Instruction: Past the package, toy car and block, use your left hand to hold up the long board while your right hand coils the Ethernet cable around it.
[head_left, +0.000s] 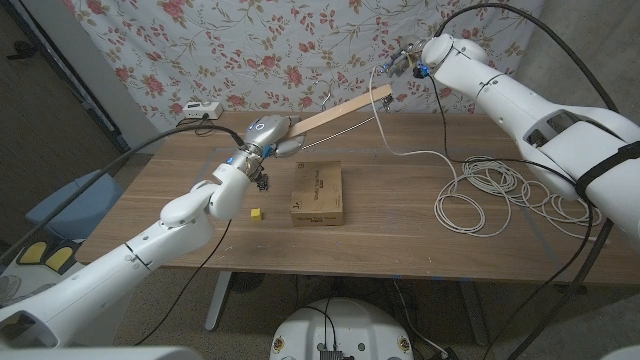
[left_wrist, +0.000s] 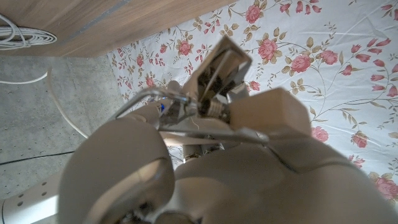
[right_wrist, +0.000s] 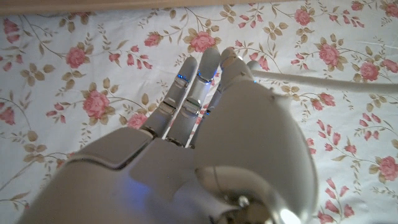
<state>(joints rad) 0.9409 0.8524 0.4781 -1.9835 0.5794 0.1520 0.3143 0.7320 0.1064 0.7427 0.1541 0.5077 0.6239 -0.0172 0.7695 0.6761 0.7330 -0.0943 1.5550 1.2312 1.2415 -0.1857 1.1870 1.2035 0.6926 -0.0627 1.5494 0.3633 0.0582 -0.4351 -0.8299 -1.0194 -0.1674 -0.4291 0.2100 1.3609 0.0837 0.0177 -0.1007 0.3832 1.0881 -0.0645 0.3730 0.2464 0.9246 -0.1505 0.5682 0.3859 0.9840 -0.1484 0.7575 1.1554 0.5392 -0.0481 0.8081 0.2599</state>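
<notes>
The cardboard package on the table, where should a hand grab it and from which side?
Probably from above, fingers across the two long side edges of the package. It lies flat on the table, so the low sides offer the only grip and nothing can slip beneath. Its right side looks open; the yellow block sits off its left, and the left hand holding the board is behind it.

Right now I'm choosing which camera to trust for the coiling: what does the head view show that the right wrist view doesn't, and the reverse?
Head view alone: the left hand holding the long board up over the table, the cardboard package, the yellow block, and the Ethernet cable heaped on the table. Right wrist view alone: the right hand's extended fingers up close. Both share the right hand, the floral cloth, and a white cable strand.
</notes>
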